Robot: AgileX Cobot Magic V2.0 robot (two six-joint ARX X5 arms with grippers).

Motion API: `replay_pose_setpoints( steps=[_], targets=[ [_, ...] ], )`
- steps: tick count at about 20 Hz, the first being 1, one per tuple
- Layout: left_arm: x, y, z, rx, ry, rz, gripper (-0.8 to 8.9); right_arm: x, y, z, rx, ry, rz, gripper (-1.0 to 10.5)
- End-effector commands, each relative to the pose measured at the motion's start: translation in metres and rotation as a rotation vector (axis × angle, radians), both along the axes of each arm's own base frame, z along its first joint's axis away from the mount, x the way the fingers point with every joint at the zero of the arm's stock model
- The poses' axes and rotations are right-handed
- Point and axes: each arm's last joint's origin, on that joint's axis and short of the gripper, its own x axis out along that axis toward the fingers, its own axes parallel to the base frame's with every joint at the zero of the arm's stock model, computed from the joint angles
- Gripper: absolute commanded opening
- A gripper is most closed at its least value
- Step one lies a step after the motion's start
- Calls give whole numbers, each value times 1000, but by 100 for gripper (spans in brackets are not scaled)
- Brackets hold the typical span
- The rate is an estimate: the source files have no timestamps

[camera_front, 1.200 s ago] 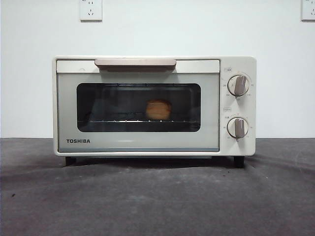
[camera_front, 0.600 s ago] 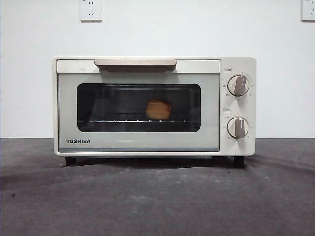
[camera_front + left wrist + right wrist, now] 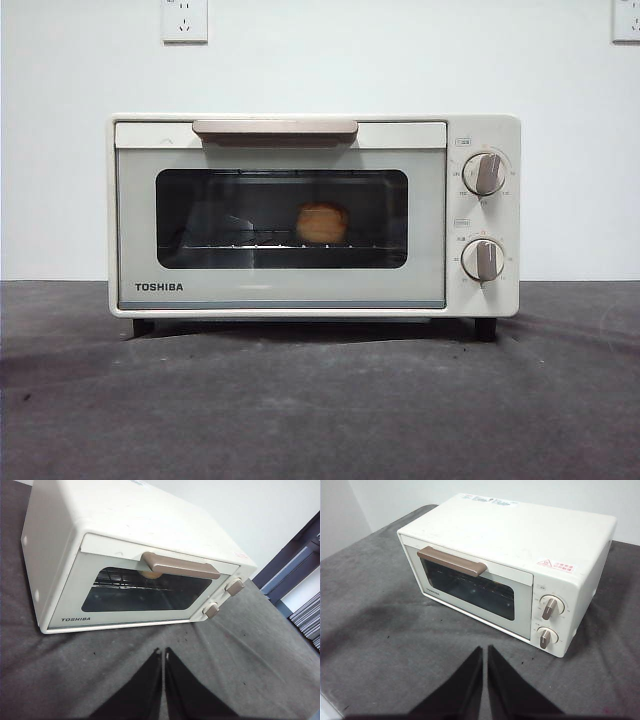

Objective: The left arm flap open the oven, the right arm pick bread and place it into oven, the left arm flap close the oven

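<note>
Standing ahead of both claws, the oven (image 3: 313, 215) is seen with its door flush, so little risk remains beyond an unlatched door dropping. The bread (image 3: 322, 222) is seen on the rack inside. The left gripper (image 3: 163, 652) and right gripper (image 3: 485, 650) are pressed closed, empty, well short of the handle (image 3: 180, 565).

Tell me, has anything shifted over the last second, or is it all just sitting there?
Nothing visibly changed in the oven, but both grippers moved and the right one closed. The bread sits on the wire rack behind the shut door of the oven, as before. Both grippers, left and right, are shut and clear of it.
</note>
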Motion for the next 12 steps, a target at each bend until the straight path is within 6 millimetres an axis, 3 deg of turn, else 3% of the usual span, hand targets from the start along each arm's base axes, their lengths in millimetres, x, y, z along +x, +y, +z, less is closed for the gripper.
replay_pose_setpoints(
  steps=[1,12],
  targets=[
    [0,0,4,12,-29,-3,20,-1,-1,7,18,-32,6,13],
    [-8,0,5,11,-68,-3,20,-1,-1,7,18,-33,6,13]
  ],
)
